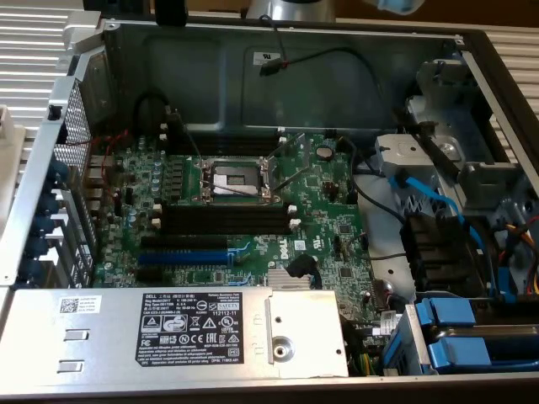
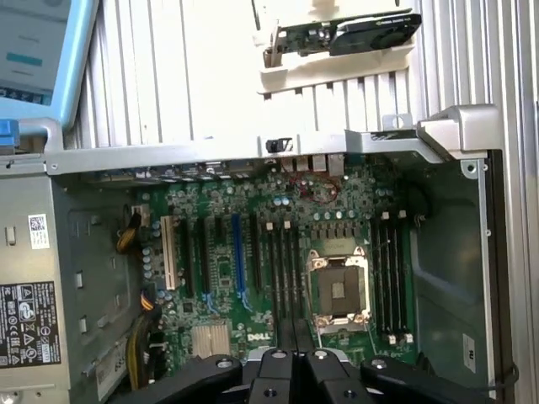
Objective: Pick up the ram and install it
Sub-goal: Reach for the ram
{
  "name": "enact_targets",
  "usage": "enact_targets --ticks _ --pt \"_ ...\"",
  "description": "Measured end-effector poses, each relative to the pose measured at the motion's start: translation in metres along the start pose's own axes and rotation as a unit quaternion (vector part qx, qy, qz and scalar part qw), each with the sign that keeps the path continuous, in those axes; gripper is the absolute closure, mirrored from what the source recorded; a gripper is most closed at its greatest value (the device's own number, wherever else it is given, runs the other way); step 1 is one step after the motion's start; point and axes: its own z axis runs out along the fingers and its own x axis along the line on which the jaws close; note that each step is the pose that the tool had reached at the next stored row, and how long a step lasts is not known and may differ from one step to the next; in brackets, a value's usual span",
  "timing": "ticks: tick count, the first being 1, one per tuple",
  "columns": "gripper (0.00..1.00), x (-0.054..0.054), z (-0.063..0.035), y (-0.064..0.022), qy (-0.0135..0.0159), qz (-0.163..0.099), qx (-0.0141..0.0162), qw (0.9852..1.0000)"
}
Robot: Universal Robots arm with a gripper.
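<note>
Green board (image 2: 221, 278) sat inside the open case (image 2: 253, 145), and the end effector (image 2: 295, 332) hung above it. Its fingers were pressed right together with nothing between them as far as I could see, so it was empty-handed.

Honestly, I couldn't tell where the ram was. The one loose green thing was a card (image 2: 354, 32) on a pale tray (image 2: 337, 71) on the table, beyond the case wall and well ahead of the end effector. It had a chunky black cooler and a metal bracket though, so it read to me as an expansion card, not a stick.

What did matter: the black slots (image 2: 282, 261) lay right under the fingertips, just beside the socket (image 2: 339, 290), with a second pair (image 2: 393, 269) on the socket's far side. All of them looked bare, though I wouldn't swear to it. Their long axes ran straight out ahead of the end effector, crosswise to the way the jaws close. My guess was that a stick pinched by its flat faces would line up with them without any wrist twist.
</note>
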Motion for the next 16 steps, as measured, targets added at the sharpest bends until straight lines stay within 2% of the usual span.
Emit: enact_targets --ticks 8,16 --pt "0.89 0.001 -0.0005 0.0319 0.0025 0.0 0.0002 1.0" --pt "0.89 0.004 -0.0015 0.0672 0.0027 0.0 0.0 1.0"
